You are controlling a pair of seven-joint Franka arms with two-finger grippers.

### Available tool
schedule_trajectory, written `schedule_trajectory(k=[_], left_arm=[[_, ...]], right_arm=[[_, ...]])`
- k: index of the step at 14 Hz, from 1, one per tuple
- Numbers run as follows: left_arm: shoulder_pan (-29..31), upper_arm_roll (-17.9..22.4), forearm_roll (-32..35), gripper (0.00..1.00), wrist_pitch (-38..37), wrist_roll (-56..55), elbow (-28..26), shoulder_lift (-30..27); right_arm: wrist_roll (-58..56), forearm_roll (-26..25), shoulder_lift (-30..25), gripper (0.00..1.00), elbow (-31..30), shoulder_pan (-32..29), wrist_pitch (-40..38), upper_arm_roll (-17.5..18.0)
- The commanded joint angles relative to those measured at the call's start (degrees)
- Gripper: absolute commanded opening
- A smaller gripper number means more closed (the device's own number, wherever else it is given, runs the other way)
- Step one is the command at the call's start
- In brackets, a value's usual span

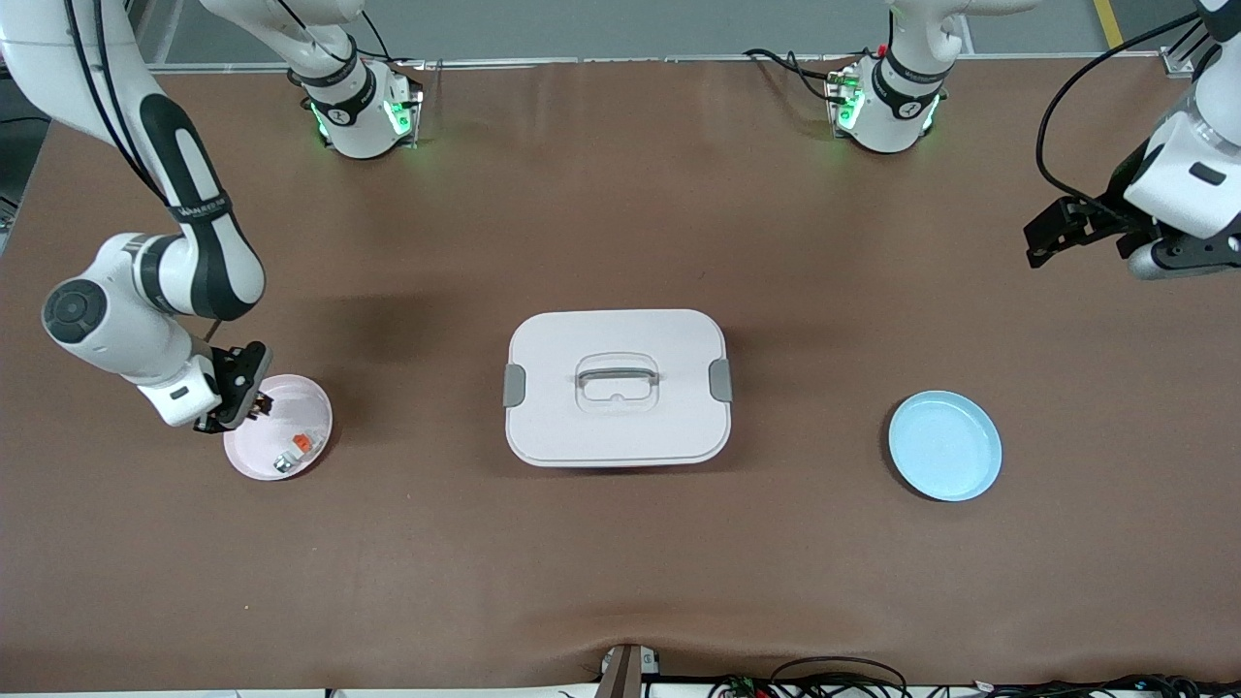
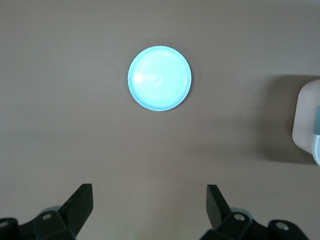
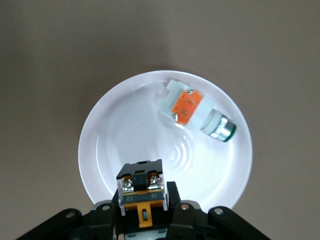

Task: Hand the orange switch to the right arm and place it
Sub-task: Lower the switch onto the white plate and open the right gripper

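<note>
The orange switch, a small black block with an orange face and two screws, sits between the fingers of my right gripper. That gripper is shut on it and holds it just over the edge of a pale pink plate at the right arm's end of the table. The plate looks white in the right wrist view. My left gripper is open and empty, up in the air over the left arm's end of the table; its jaws stand wide apart in the left wrist view.
A whitish-grey part with an orange piece lies in the pink plate. A white lidded box with a handle stands mid-table. An empty light blue plate lies toward the left arm's end and shows in the left wrist view.
</note>
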Motion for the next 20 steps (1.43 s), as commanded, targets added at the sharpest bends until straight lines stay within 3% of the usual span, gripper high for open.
schedule_trajectory(k=[1,15,20], left_arm=[[-0.57,0.75,-1.67,1.00,-0.57,1.29,-2.28,-2.79],[-1.09,-1.36,-3.52,1.00,-0.84,4.19,0.27,-1.04],[-0.48,-1.27,-3.52,1.00,-0.84,3.40,0.44,-0.25]], right_arm=[[-2.09,-0.54,1.82,0.00,1.20,-1.34,0.03,1.12],[-4.64,1.66,4.27,0.00,1.29,-3.18,4.42,1.38],[-6.31,6.66,5.25,0.00,0.94,-3.89,5.48,2.26]])
